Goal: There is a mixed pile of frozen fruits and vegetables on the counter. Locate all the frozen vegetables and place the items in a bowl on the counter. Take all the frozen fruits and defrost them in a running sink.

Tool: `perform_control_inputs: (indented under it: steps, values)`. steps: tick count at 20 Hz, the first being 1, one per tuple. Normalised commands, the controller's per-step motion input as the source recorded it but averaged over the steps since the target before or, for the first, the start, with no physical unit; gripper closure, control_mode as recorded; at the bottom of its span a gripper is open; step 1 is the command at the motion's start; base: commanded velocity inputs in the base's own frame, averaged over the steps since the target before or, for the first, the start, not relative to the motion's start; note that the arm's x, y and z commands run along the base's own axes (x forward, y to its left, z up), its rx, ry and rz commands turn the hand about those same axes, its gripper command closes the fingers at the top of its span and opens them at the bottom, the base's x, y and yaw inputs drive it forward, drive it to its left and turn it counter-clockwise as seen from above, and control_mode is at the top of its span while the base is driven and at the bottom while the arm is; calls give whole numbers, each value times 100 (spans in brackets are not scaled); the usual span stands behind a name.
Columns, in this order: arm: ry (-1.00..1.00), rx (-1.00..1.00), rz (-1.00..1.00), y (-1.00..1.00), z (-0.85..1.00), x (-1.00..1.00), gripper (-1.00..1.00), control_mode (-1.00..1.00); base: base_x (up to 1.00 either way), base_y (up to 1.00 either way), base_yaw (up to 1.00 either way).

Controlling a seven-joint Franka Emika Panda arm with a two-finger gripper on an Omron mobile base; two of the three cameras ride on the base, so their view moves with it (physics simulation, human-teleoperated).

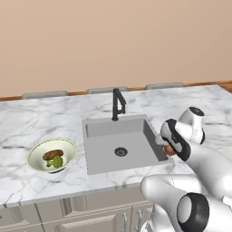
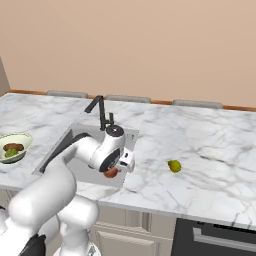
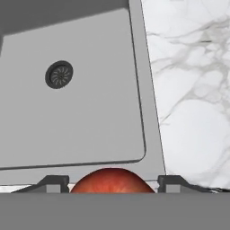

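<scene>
The red apple (image 3: 112,180) sits clamped between the fingers of the gripper (image 2: 113,171), held above the right-hand edge of the sink (image 3: 72,112), whose drain (image 3: 59,74) lies further in. The step in hand appears to be the drop — best made once the fruit is carried fully over the basin, clear of the rim, then let go low. The arm reaches forward with its wrist bent downward. The yellow-green fruit (image 2: 174,166) waits on the counter (image 2: 210,150); the bowl (image 1: 52,155) holds the vegetables.
</scene>
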Motion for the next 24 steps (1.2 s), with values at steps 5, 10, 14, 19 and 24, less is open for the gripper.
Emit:
perform_control_inputs:
  steps: [5,10,14,19,24]
  values:
    - [0,-1,0,56,3,22,100,-100,0,0,0]
    - [0,-2,0,48,0,58,100,-100,0,0,0]
    - [0,-2,-1,20,0,57,100,-100,0,0,0]
    - [1,-2,0,0,-2,7,100,-100,0,0,0]
    - [0,0,0,0,-17,0,100,-100,0,0,0]
